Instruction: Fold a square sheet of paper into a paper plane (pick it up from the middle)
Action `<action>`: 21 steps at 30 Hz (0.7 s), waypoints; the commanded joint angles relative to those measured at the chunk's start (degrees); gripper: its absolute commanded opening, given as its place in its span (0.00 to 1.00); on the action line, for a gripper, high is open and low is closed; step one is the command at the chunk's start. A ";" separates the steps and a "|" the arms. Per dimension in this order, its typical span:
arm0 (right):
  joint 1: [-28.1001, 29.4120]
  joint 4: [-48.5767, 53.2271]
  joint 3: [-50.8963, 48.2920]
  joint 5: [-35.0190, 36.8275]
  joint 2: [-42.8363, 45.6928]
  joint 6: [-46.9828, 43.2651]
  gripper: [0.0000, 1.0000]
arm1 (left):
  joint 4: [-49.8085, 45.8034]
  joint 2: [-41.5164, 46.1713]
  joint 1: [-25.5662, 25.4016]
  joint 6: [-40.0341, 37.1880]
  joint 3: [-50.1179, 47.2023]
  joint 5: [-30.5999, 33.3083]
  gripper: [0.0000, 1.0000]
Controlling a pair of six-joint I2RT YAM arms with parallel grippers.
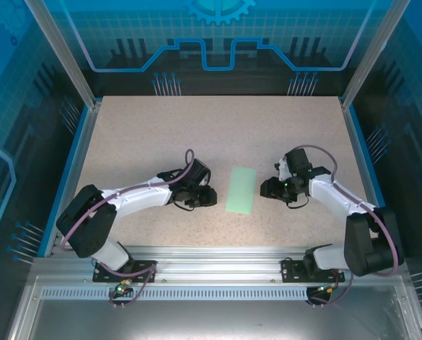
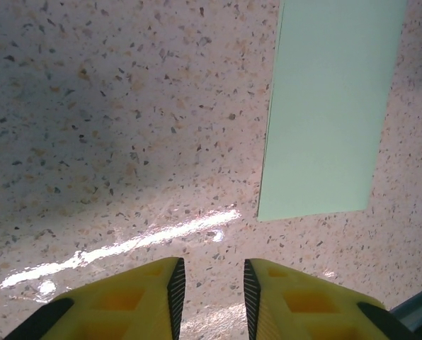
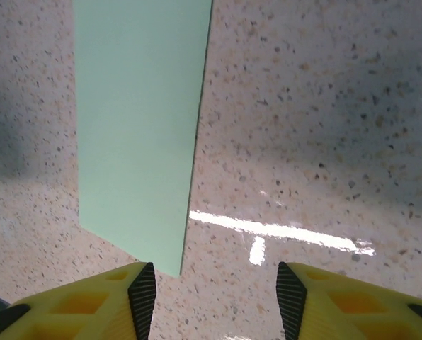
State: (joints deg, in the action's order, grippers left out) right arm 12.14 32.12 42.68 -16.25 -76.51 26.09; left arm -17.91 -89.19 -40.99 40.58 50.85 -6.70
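- The square sheet of paper (image 1: 241, 190) is seen lying flat on the tabletop (image 1: 218, 127), as a narrow rectangle rather than a square (so it is judged to be folded once in half, lengthwise).
- The left claw (image 1: 209, 196) is held low just beside the sheet's left long edge, apart from it. Its jaws are parted by a narrow gap and nothing is gripped.
- The right claw (image 1: 265, 188) is held just beside the sheet's right long edge. Its jaws are spread wider than the left claw's, and nothing is held between them.
- In the right wrist view, a corner of the sheet is seen close to one fingertip. Whether it is touched cannot be told.
- The step in hand is judged to be the centre crease, with the sheet lying free between the two claws. No dart shape is to be seen: no corners are turned in for a nose, and no wings are laid.
- For the next move, an edge or corner of the sheet must be lifted off the tabletop, which is hard with thin paper lying flat. The sheet should be pinned by one claw while it is folded by the other, so that the crease is kept straight.
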 commanded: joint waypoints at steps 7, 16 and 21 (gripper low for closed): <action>3.49 0.36 0.21 -0.74 0.27 1.34 0.56 | 2.97 -0.04 0.49 0.85 2.31 -3.33 0.34; 4.56 -1.73 6.38 -5.01 -10.28 1.80 0.49 | 6.47 -6.97 1.88 5.30 5.10 -9.47 0.38; 4.58 -0.85 11.70 -5.31 -15.26 1.62 0.44 | 5.51 -10.15 1.92 6.36 7.92 -10.11 0.39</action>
State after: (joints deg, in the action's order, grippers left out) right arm 16.10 31.16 51.57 -19.18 -90.00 27.55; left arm -12.53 -97.95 -39.42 45.19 56.21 -14.50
